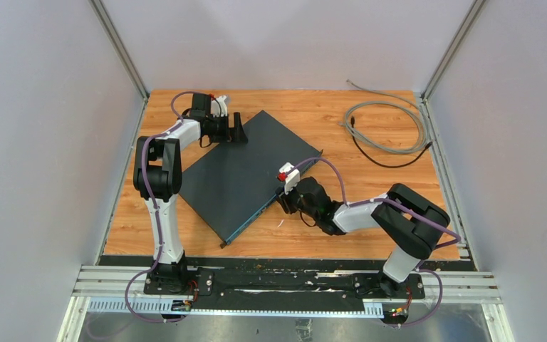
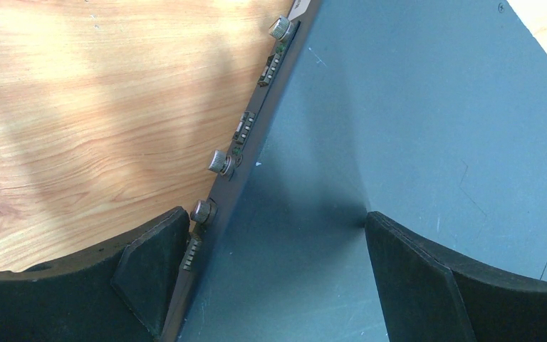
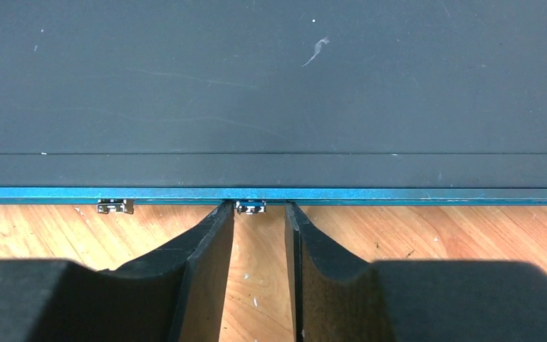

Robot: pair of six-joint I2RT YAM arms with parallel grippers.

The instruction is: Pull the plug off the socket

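A flat dark grey box with a blue front edge lies at an angle on the wooden table. A small blue and metal plug sticks out of that front edge. My right gripper is at this edge, narrowly open, with its tips on either side of the plug and bare wood showing between them. In the top view the right gripper hides the plug. My left gripper is open partway along the box's back edge. It straddles the back edge, one finger outside it and the other over the top.
A second metal connector sits on the front edge to the left of the plug. Thumbscrews line the box's back edge. A coiled grey cable and a black lead lie at the back right. Frame posts stand at the table's corners.
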